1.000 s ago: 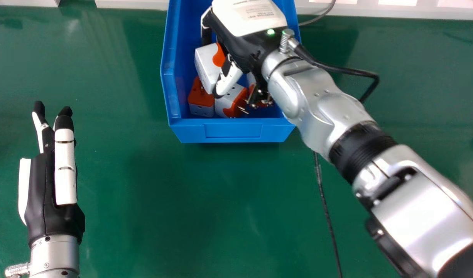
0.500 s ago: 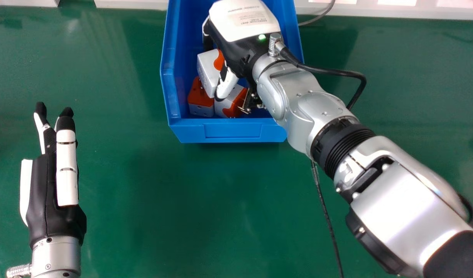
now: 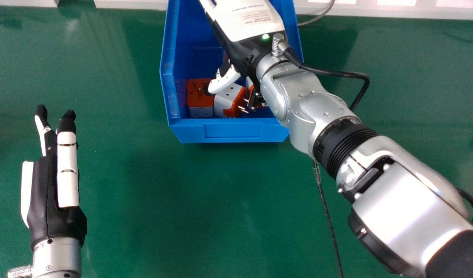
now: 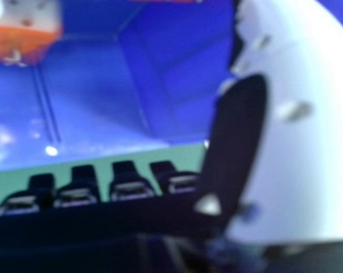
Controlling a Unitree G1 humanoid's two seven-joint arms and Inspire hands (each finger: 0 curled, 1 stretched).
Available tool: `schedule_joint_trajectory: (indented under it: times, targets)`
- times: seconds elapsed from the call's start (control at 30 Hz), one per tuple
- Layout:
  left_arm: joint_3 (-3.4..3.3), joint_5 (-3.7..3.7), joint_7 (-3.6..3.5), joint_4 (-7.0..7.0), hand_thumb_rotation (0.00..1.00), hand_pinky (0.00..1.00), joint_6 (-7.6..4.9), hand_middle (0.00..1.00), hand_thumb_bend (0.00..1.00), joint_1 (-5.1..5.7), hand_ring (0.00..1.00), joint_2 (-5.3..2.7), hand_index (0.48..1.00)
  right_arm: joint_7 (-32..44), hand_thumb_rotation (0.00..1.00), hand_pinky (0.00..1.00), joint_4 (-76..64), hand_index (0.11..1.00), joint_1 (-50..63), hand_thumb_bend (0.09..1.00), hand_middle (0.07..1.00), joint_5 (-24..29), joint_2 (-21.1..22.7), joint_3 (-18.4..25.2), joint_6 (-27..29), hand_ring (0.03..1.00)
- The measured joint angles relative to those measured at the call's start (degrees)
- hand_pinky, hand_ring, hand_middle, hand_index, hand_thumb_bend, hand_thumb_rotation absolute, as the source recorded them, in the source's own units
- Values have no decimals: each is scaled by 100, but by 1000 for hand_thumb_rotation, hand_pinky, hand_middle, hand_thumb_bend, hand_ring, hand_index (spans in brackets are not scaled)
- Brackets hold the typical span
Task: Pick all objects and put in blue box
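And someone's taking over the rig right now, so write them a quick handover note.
Right hand: open, over the blue box, nothing in its grasp.
Left hand: open, idle, over the table at the head view's left.
Plugs: an orange-topped one and a white-and-orange one side by side at the box's near end; another partly hidden by the right hand.
Done: these three are in the box.
Left: probably just drawing the right hand out, then checking for stray plugs.
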State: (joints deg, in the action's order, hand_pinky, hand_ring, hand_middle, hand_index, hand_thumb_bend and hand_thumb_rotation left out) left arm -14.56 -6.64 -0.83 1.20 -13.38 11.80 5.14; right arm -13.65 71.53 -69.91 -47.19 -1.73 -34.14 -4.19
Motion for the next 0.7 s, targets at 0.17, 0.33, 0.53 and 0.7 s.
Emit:
schedule_joint_trajectory:
  times: [0.17,0.33,0.53,0.7]
  targets:
    - [-42,-12,-37,-68,1000,1000,-45,975,441,-26,995,33,962,-301,330,1000,-497,1000,290,488,1000,97,101,34,-16,1000]
    - [-88,-56,-127,-228,1000,1000,-155,978,431,-86,997,64,964,-543,350,1000,-1819,1000,1129,399,1000,133,385,68,-123,1000]
    - [-169,-82,-236,-336,1000,1000,-221,980,436,-99,998,101,965,-617,426,989,-4063,1000,2636,364,1000,-111,781,71,-496,1000]
    - [-228,-79,-269,-440,1000,1000,-314,974,441,-99,989,127,957,-686,541,1000,-5721,1000,3973,340,1000,-344,1058,67,-516,1000]
